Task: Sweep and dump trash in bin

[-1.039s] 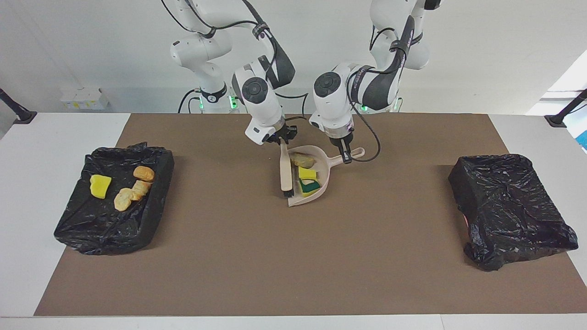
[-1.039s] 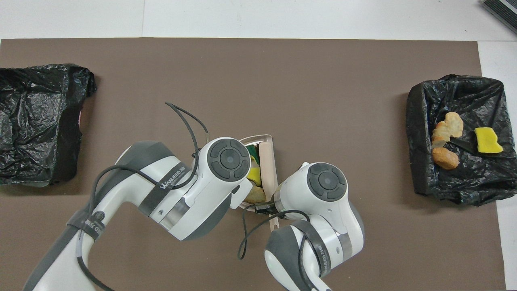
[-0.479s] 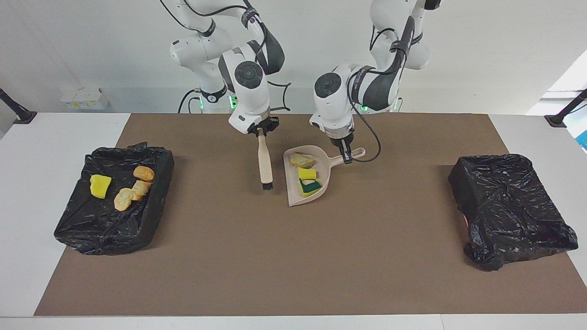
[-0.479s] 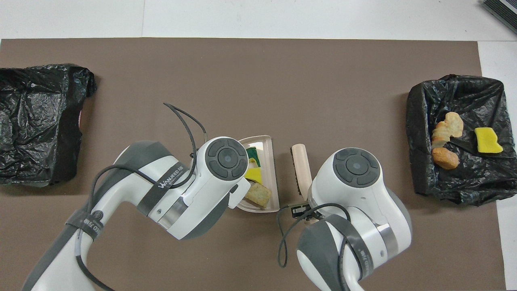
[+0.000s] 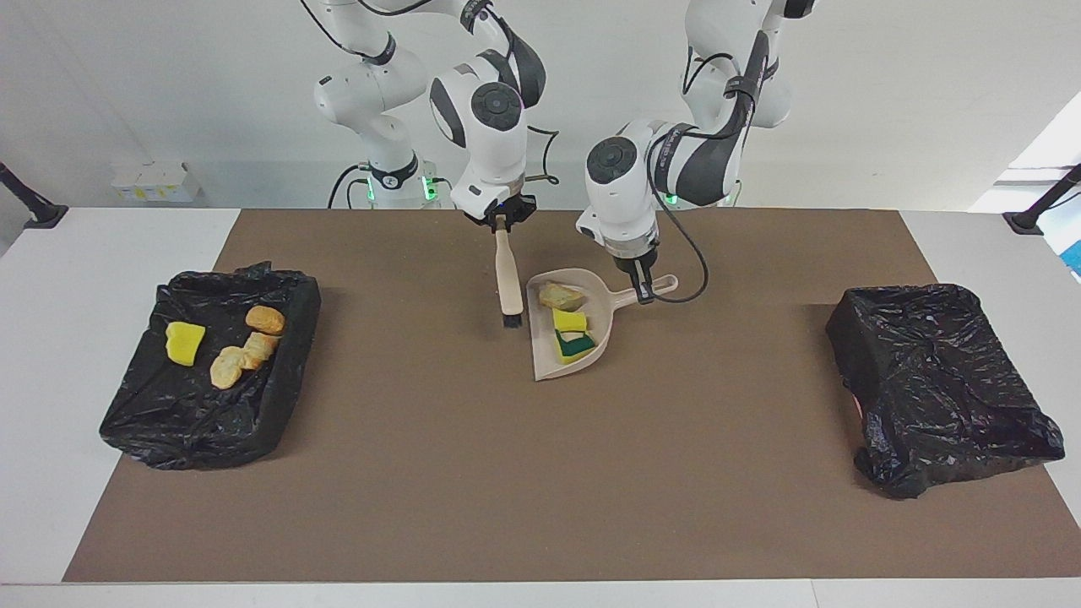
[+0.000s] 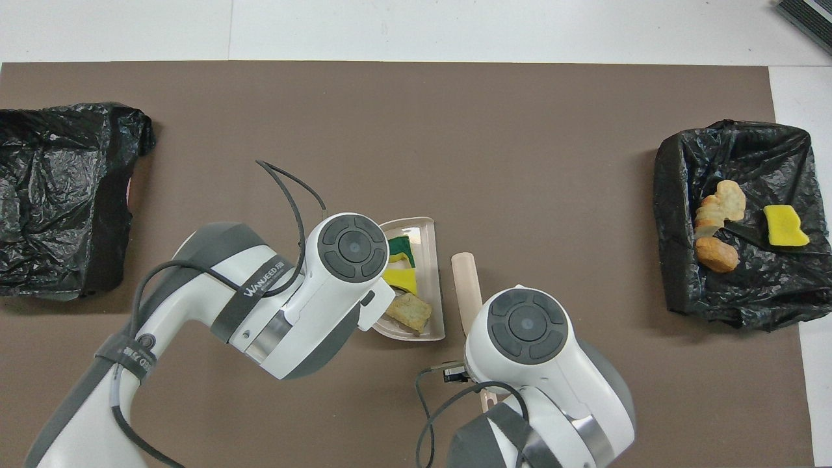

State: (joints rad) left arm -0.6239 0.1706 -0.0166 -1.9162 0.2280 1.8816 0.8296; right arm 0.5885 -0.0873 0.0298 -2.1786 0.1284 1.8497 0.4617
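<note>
At frame centre, the brush (image 5: 507, 274) is pinched by the right claw (image 5: 502, 221), the dustpan (image 5: 605, 319) handle by the left claw (image 5: 644, 290).

wall (image 5: 887, 101): plain white | table (image 5: 51, 279): white — brown mat (image 5: 540, 473) on top | daylight — at one edge

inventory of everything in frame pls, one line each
Trash in dustpan: three, tan chunk, yellow and yellow-green sponge pieces, mid-mat.
Trash in bin: four, one yellow, three tan, in the bin at the right arm's end.
Dustpan: one, beige, mid-mat.
Brush: one, beige with black bristles, hanging beside the dustpan.
Bins: two, black-lined; one at the right arm's end, one at the left arm's end, no trash visible in it.
Mat: one, brown, on the white table.
Left pincer: shut on the dustpan's handle.
Right pincer: shut on the brush's handle.
</note>
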